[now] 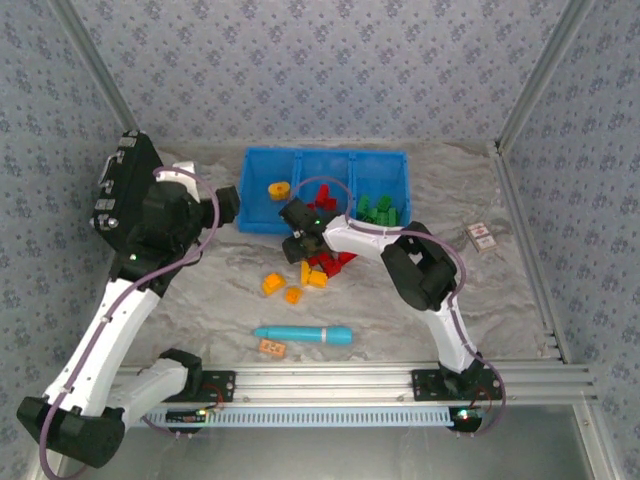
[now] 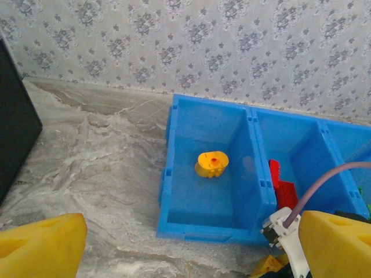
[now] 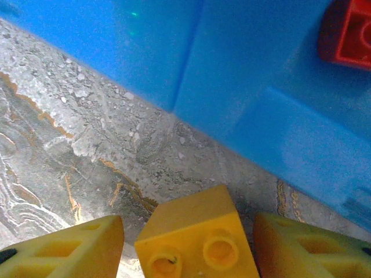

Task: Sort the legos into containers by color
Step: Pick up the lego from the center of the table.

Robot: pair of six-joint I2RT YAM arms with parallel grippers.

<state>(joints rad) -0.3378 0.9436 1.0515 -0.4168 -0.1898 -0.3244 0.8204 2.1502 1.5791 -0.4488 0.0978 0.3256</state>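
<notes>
The right hand (image 1: 300,238) is low against the front wall of the blue three-compartment tray (image 1: 262,222). Its fingers (image 3: 64,249) stand on either side of an orange-yellow brick (image 3: 197,240). The brick nearly fills the space between them, but a sliver of desk (image 3: 69,133) shows beside one finger. I cannot tell whether the brick is clamped or only bracketed. Straight ahead of these fingers the tray's wall rises and blocks the way, and a red brick (image 3: 348,32) shows up and to the right against the blue.

Just behind this hand a cluster of red bricks (image 1: 330,262) lies loose on the desk, with loose orange-yellow bricks (image 1: 272,284) to its left. Further back toward the arm bases is a cyan cylinder (image 1: 303,334), with a small orange piece (image 1: 272,348) just beside it. A small flat box (image 1: 482,238) lies well apart on the right arm's outer side.

The left hand (image 1: 228,205) hovers off the tray's left end, its fingers (image 2: 40,246) spread wide with nothing between them. Ahead of it the nearest compartment holds a single yellow brick (image 2: 212,164). The next compartment holds red pieces (image 2: 282,188) and the farthest holds green bricks (image 1: 377,210). The right arm's white link (image 2: 287,234) and cable cross in front of the tray's near corner. A black case (image 2: 14,127) stands to this hand's left.
</notes>
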